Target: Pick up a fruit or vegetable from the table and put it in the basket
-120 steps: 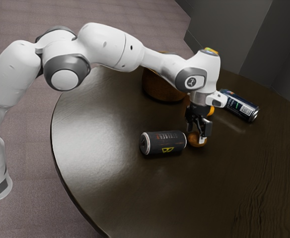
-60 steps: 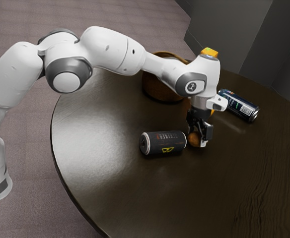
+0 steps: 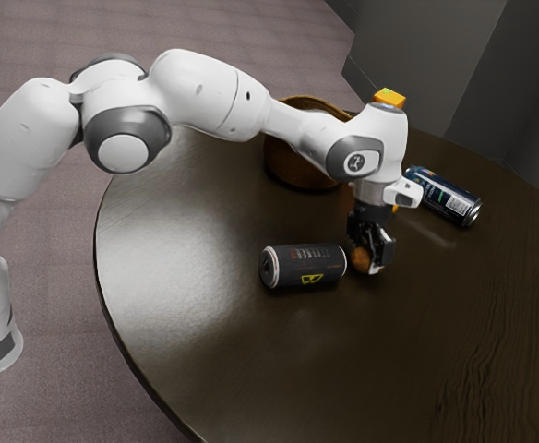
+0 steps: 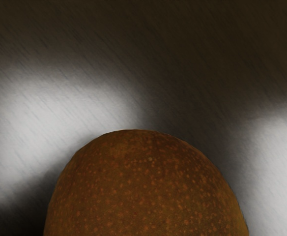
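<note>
Fruit [image 3: 359, 257], round, brown, speckled: sits right of centre at black two-finger gripper [image 3: 369, 261]; whether the fingers pinch it, cannot tell. Dark grey can [image 3: 304, 266], yellow emblem: lies centre. Brown basket [image 3: 297, 168]: stands upper centre, dark round worktop [image 3: 205, 314].

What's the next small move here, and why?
Probably squeeze the gripper firmly before any lift: it is down at the fruit, which looms large in the wrist view, but I cannot tell whether the grip is secure.
</note>
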`<action>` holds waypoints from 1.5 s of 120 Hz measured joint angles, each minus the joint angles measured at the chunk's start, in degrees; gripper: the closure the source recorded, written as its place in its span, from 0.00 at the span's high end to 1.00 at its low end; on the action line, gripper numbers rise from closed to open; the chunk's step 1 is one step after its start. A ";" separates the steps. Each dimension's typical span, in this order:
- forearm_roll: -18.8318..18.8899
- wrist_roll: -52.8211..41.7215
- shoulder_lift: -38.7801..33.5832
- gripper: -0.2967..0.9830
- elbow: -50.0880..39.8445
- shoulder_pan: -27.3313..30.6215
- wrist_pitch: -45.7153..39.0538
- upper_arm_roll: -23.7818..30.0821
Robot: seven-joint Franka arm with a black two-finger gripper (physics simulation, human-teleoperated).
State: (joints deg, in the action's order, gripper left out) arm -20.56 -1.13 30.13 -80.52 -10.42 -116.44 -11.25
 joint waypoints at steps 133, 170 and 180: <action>9.66 2.50 -9.49 0.58 7.24 24.63 1.36 -1.58; 0.27 7.93 -17.60 0.75 -1.85 22.34 4.75 0.93; -1.01 9.60 -18.67 0.76 -2.31 20.18 6.25 1.31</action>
State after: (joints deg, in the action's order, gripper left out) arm -21.57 8.46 11.46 -82.83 9.76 -110.19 -9.94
